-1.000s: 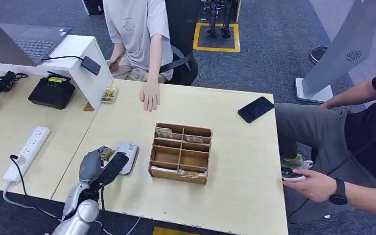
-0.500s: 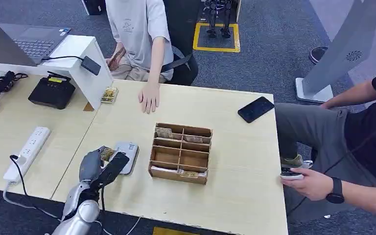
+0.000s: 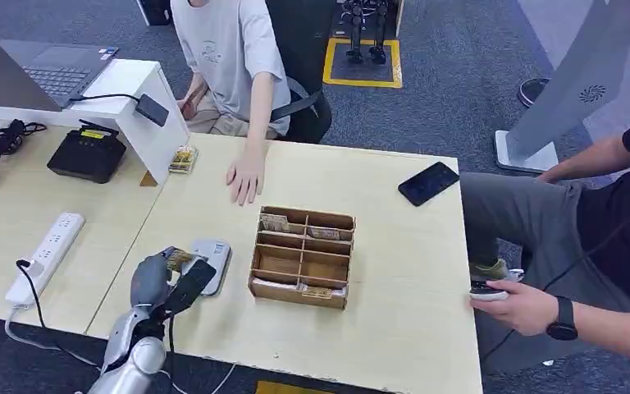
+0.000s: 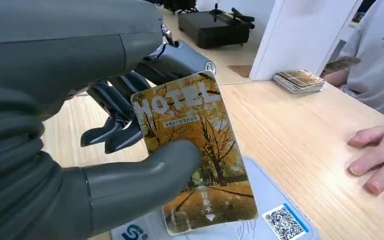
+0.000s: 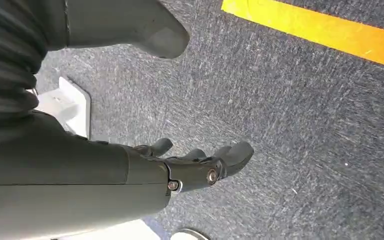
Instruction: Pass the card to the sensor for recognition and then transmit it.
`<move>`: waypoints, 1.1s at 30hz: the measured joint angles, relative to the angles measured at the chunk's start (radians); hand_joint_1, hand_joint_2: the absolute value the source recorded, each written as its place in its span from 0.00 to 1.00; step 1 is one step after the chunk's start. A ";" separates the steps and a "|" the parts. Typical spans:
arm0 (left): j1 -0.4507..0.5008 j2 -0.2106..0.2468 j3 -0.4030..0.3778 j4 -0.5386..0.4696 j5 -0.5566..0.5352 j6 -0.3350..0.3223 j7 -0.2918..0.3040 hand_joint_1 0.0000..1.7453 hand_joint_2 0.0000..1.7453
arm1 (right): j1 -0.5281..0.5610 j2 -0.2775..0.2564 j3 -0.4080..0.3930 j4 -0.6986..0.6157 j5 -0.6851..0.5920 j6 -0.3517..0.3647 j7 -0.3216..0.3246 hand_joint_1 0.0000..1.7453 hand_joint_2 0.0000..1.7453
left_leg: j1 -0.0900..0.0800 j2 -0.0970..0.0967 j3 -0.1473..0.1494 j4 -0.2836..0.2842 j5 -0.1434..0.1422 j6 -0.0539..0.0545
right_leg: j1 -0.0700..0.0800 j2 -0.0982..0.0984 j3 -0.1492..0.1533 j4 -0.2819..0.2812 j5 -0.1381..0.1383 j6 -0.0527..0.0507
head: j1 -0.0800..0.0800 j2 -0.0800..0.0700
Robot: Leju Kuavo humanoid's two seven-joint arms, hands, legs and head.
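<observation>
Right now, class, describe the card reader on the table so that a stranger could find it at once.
Start at the wooden compartment box in the middle of the pale table. Just beside it, towards the white power strip, lies the card reader, a flat grey-white pad. It alone carries a QR code, and the left hand holds a hotel card over it.

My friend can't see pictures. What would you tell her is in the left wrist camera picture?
The robot's left hand holds a golden HOTEL card between thumb and fingers, just above a pale card sensor with a QR code on the wooden table. A person's hand rests on the table nearby, and a stack of cards lies farther back.
</observation>
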 joint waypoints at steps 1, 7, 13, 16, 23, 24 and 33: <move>-0.002 -0.002 0.000 0.007 -0.011 0.002 0.000 1.00 1.00 | -0.001 0.000 0.003 0.001 0.000 -0.002 0.000 0.00 1.00 | 0.000 0.000 0.000 0.000 0.000 0.000 | 0.000 0.000 0.000 0.000 0.000 0.000 | 0.000 0.000; -0.014 -0.003 0.000 0.032 -0.032 0.002 0.000 1.00 1.00 | -0.004 0.000 0.014 0.006 0.000 -0.004 -0.001 0.00 1.00 | 0.000 0.000 0.001 0.000 0.000 0.000 | 0.000 0.000 0.001 0.000 0.000 0.000 | 0.000 0.000; -0.017 -0.003 0.000 0.039 -0.035 0.000 0.000 1.00 1.00 | -0.004 0.000 0.017 0.008 0.000 -0.005 -0.007 0.00 1.00 | 0.000 0.000 0.001 0.000 0.000 0.000 | 0.000 0.000 0.001 0.000 0.000 0.000 | 0.000 0.000; -0.017 -0.003 0.000 0.040 -0.035 0.000 0.000 1.00 1.00 | -0.004 0.000 0.019 0.008 0.000 -0.004 -0.007 0.00 1.00 | 0.000 0.000 0.001 0.000 0.000 0.000 | 0.000 0.000 0.001 0.000 0.000 0.000 | 0.000 0.000; -0.017 -0.003 0.000 0.042 -0.035 0.000 0.001 1.00 1.00 | -0.004 0.000 0.023 0.010 0.000 -0.005 -0.007 0.00 1.00 | 0.000 0.000 0.001 0.000 0.000 0.000 | 0.000 0.000 0.001 0.000 0.000 0.000 | 0.000 0.000; -0.017 -0.003 0.000 0.042 -0.035 -0.001 0.002 1.00 1.00 | -0.004 0.000 0.023 0.010 0.000 -0.005 -0.007 0.00 1.00 | 0.000 0.000 0.001 0.000 0.000 0.000 | 0.000 0.000 0.001 0.000 0.000 0.000 | 0.000 0.000; -0.014 -0.010 0.000 0.041 0.108 -0.073 -0.048 1.00 1.00 | -0.004 0.000 0.023 0.012 0.000 -0.007 -0.011 0.00 1.00 | 0.000 0.000 0.001 0.000 0.000 0.000 | 0.000 0.000 0.002 0.000 0.000 0.000 | 0.000 0.000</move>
